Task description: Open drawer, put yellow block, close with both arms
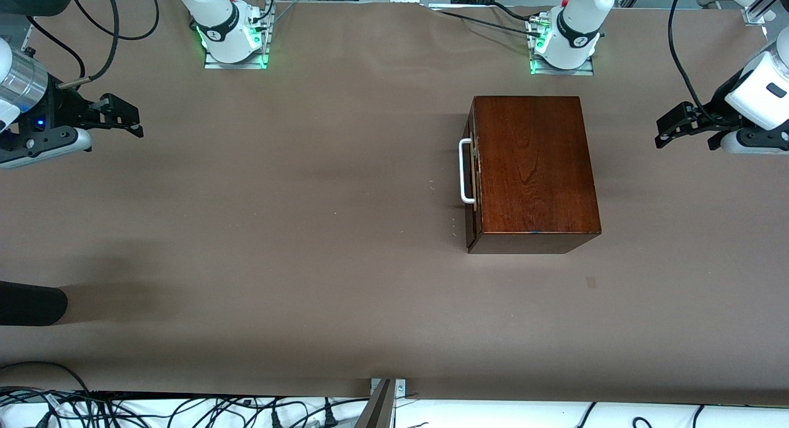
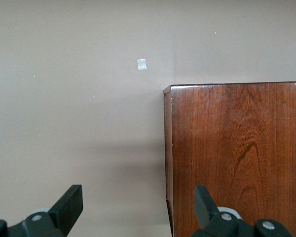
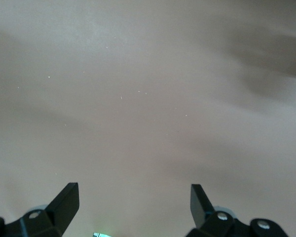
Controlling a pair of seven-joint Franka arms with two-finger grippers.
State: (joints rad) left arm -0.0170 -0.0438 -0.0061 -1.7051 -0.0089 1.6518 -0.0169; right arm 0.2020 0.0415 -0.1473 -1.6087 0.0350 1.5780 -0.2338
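The glossy dark mahogany box [image 1: 533,169] stands on the table toward the left arm's end. Its drawer is shut, with the white U-shaped bar handle [image 1: 465,172] facing the right arm's end. The box also shows in the left wrist view [image 2: 237,158]. The yellow block is out of view. My left gripper [image 1: 669,132] is open and empty, held up at the left arm's end of the table, beside the box. My right gripper [image 1: 126,116] is open and empty, held up at the right arm's end. Both arms wait.
The table is covered in plain brown paper [image 1: 277,230]. A small pale tape square [image 1: 591,282] lies nearer the front camera than the box, also in the left wrist view [image 2: 142,64]. A dark rounded object [image 1: 31,303] juts in at the right arm's end.
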